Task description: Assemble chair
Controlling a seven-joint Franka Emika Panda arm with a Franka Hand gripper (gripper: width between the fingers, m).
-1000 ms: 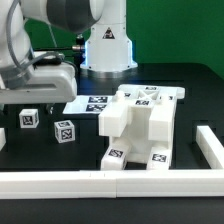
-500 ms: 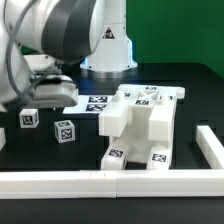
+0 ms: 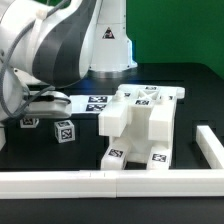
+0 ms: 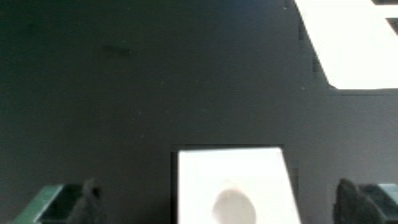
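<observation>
The partly built white chair (image 3: 140, 125) stands mid-table, its tagged panels joined into a blocky shape. Two small tagged chair pieces (image 3: 64, 130) (image 3: 30, 122) lie to its left in the exterior view. My gripper (image 3: 47, 100) hangs low over the table just behind those pieces, with the arm hiding most of it. In the wrist view my gripper (image 4: 217, 205) is open. Its fingers (image 4: 63, 203) stand wide apart on either side of a white chair part (image 4: 228, 185) with an oval hollow, and gaps show on both sides.
The marker board (image 3: 95, 103) lies flat behind the chair and also shows in the wrist view (image 4: 356, 40). A long white border rail (image 3: 100, 180) runs along the front, with another section on the exterior view's right (image 3: 210, 150). The robot base (image 3: 108, 45) stands behind.
The arm has swung forward and down, and now fills the exterior view's upper left. The gripper has dropped lower toward the table near the small tagged pieces. The chair has not moved.
</observation>
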